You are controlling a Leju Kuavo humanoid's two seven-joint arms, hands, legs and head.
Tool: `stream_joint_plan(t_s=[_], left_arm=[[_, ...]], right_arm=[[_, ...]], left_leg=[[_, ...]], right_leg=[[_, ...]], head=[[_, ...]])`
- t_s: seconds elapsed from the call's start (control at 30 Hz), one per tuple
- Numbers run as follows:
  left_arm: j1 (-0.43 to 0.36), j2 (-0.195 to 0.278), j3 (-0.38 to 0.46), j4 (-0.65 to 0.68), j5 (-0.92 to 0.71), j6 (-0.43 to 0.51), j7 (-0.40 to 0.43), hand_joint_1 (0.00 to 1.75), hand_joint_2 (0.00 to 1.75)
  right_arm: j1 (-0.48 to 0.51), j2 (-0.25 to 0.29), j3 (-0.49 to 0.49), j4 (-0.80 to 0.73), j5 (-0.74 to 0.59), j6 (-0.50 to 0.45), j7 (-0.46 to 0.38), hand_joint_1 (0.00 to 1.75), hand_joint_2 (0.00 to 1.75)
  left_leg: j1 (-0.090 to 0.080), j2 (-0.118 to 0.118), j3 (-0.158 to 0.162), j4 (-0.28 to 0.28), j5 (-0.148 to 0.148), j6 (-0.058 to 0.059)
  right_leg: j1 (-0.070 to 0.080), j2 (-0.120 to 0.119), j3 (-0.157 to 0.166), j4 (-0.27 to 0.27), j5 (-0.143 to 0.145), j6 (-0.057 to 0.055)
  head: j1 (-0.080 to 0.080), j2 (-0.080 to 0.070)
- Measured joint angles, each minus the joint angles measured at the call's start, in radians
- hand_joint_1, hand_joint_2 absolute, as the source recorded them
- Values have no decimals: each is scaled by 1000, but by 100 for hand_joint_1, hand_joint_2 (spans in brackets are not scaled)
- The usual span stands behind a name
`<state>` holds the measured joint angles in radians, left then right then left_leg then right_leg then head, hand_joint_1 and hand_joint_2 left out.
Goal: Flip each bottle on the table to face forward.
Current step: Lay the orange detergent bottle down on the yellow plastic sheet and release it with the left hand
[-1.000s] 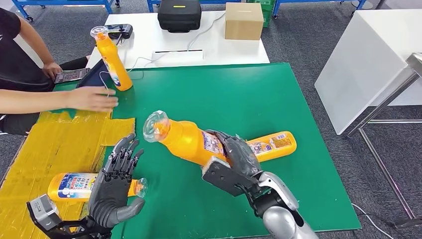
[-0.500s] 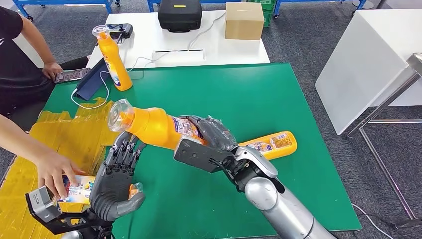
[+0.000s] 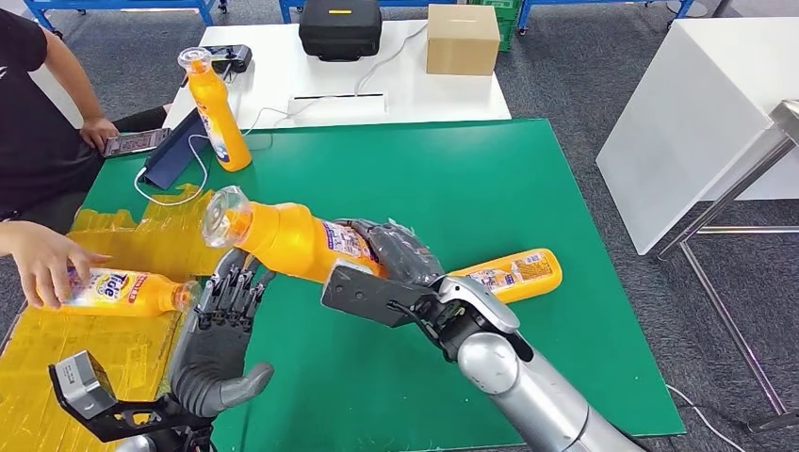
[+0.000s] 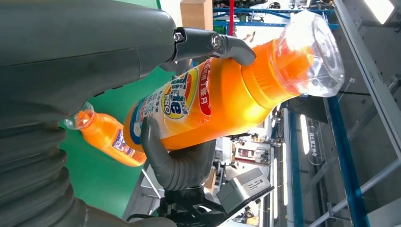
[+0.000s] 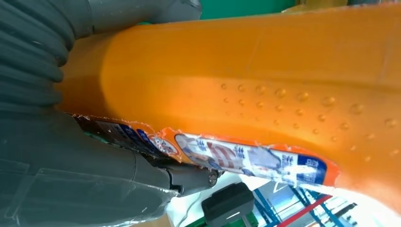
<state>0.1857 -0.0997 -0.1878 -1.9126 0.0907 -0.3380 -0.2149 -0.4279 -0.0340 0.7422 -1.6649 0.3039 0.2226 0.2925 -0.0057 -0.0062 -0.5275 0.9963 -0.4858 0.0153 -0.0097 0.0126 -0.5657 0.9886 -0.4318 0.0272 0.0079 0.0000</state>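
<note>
My right hand (image 3: 400,256) grips bottle (image 3: 287,237) at mid-body; looks rigid, smooth plastic, label likely slick. Left hand (image 3: 221,330) spread below it, empty

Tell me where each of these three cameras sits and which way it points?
Head view: high on the robot, looking down at the green table; both arms show, the right hand holding the lifted bottle, the left hand open.
Left wrist view: behind the left hand, looking across at the lifted bottle.
Right wrist view: behind the right hand, pressed close to the bottle's orange side.
Shared: all three show the lifted bottle.
</note>
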Motion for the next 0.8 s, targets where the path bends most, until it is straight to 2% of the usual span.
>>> stream_joint_plan(t_s=[0.17,0.4,0.7,0.8], left_arm=[[-3,0,17,7,5,4,-2,0,175],[-22,-3,49,27,6,6,0,0,175],[-34,-8,63,35,4,9,-1,0,175],[-34,-8,66,37,5,9,-1,130,175]], right_arm=[[-40,7,68,-1,-16,29,3,175,175],[-73,57,211,-8,-70,97,0,175,175],[-113,73,288,12,-122,81,9,175,175],[-119,73,294,16,-124,78,10,175,175]], left_leg=[[0,0,0,0,0,0],[1,0,-1,0,0,0],[0,0,-1,0,0,0],[0,0,-1,0,0,0]], right_leg=[[0,0,0,0,0,0],[2,0,-1,0,0,0],[1,0,-1,0,0,0],[1,0,-1,0,0,0]], head=[[0,0],[0,0],[0,0],[0,0]])
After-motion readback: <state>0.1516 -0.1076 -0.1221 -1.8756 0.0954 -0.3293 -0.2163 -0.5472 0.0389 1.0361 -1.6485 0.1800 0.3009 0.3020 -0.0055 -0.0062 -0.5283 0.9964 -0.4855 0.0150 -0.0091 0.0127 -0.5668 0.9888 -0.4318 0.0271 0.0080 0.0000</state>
